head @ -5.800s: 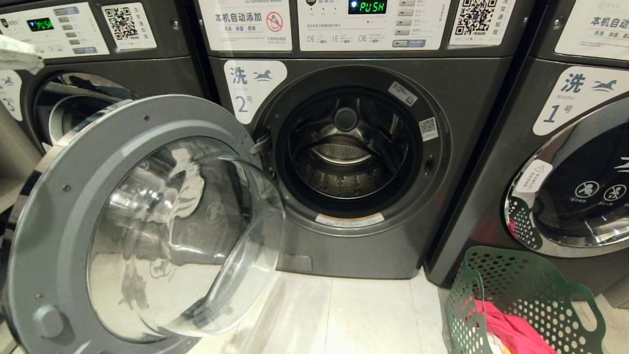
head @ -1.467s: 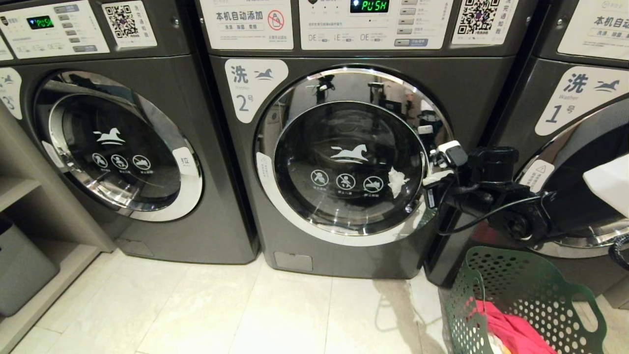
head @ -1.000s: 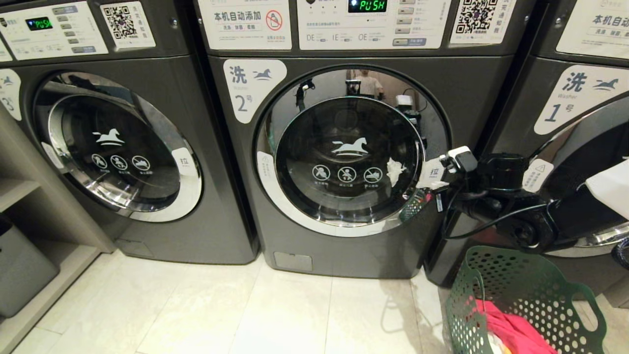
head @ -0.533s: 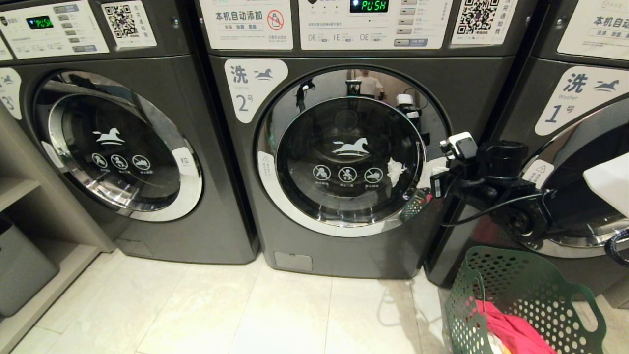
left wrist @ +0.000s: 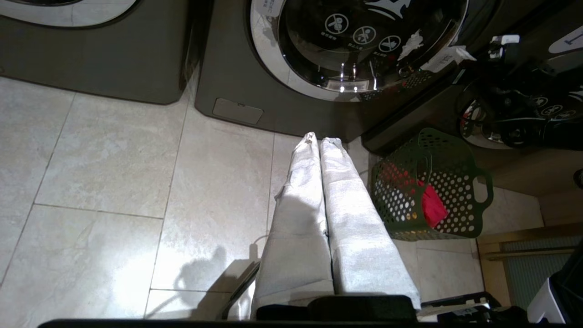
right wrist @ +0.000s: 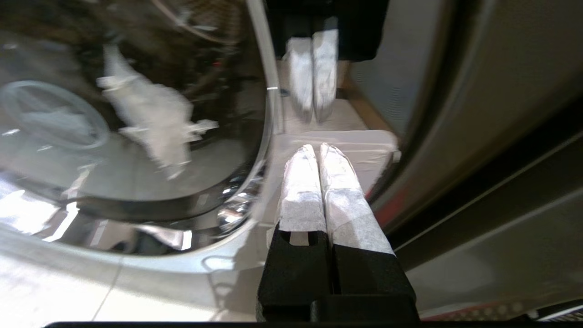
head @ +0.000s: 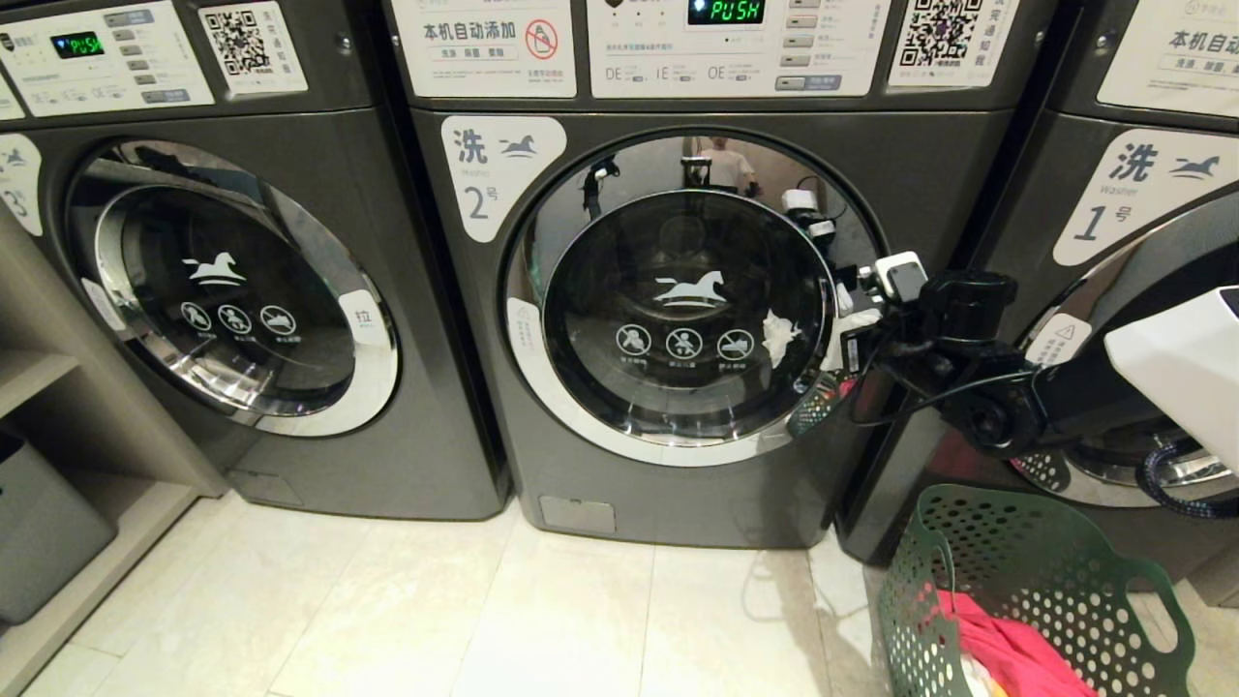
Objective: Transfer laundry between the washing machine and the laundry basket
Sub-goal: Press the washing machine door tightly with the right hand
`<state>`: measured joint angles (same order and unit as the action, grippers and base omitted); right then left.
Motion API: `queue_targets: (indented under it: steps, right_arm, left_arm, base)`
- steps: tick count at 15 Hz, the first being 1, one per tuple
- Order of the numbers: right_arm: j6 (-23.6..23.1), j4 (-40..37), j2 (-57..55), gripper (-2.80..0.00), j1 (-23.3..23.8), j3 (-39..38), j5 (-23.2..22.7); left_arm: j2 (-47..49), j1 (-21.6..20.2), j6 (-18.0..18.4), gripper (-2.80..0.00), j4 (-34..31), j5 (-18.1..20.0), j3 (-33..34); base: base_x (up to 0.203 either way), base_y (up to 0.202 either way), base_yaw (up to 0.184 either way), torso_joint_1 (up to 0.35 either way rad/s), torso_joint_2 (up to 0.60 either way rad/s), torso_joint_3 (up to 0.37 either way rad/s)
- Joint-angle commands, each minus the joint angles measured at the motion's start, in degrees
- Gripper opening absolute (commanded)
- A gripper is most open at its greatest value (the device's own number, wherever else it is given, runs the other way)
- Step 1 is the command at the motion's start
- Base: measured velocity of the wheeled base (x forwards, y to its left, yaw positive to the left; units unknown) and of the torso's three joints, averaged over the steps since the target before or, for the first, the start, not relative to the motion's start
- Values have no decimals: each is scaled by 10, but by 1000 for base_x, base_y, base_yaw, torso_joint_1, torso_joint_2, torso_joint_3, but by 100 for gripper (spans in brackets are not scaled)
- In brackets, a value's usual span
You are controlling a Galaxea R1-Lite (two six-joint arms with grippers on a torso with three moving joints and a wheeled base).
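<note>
A laundromat's row of grey washers lines a tiled floor [head: 542,620]. The right claw [right wrist: 319,152], pinched shut and empty, presses machine 2's [head: 678,319] door edge; the laundry basket [head: 1026,581] with the pink laundry [head: 1007,649] sits below it. Likely next: finish latching the door and pull away. The left claw [left wrist: 319,141], shut, hangs idle.

I see the washing machine [head: 678,484] in dark satin-grey metal, its door [head: 685,310] glossy glass rimmed in mirror chrome; laundry basket [head: 1026,571] matt green perforated plastic; laundry [head: 1007,653] soft pink cloth; floor [head: 484,620] smooth, faintly glossy pale tile.
</note>
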<state>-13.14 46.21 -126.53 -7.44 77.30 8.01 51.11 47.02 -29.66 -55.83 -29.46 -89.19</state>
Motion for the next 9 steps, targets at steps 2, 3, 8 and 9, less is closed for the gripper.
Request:
queue_targets:
  steps: [2,3,8,9]
  right_arm:
    - [-2,2,-35,-280,3,31,9]
    - [-3,1,-44,-280,3,41,9]
    - [-4,1,-95,-280,5,103,25]
    - [-4,1,-104,-280,5,115,26]
  left_arm:
    - [-24,-3,-1,-280,-37,-2,-4]
    - [-33,-16,-1,-280,-54,-2,-8]
    - [-76,-85,0,-280,-134,0,-11]
    - [-81,-100,1,-280,-147,0,-11]
  base:
    - [0,0,0,0,0,0]
    - [0,0,0,0,0,0]
    - [0,0,0,0,0,0]
    - [0,0,0,0,0,0]
